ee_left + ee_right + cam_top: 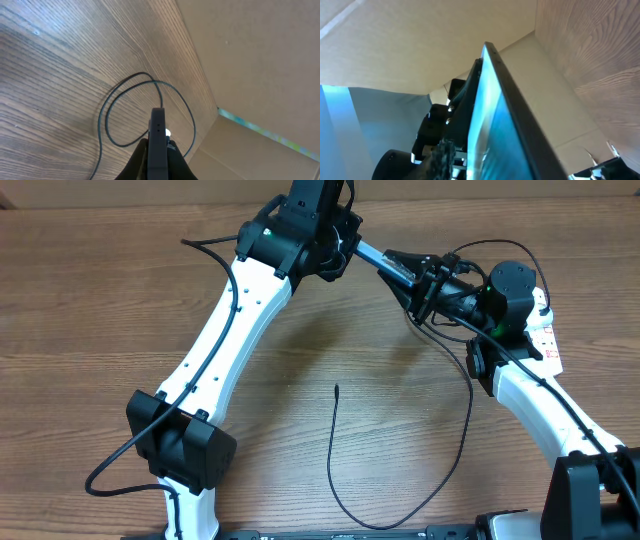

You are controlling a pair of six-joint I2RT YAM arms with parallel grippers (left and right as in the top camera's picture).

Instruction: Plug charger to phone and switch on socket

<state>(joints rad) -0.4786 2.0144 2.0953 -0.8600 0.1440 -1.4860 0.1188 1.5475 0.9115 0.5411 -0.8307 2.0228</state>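
The phone [368, 253] is held in the air at the back of the table, edge-on, between my two grippers. My left gripper [338, 252] is shut on one end; the left wrist view shows the phone's dark edge [157, 140] between the fingers [158, 162]. My right gripper [402, 268] is opening at the other end; the right wrist view shows the lit blue screen [495, 130] against a finger pad [451, 156]. The charger cable [336, 470] lies loose on the table, its tip pointing up at the centre. The white socket [546, 340] shows partly behind the right arm.
A cardboard wall [260, 55] stands along the table's back edge. A thin dark cable loop [125, 107] lies on the wood beyond the left gripper. The left arm's own cables hang at the front left [110, 470].
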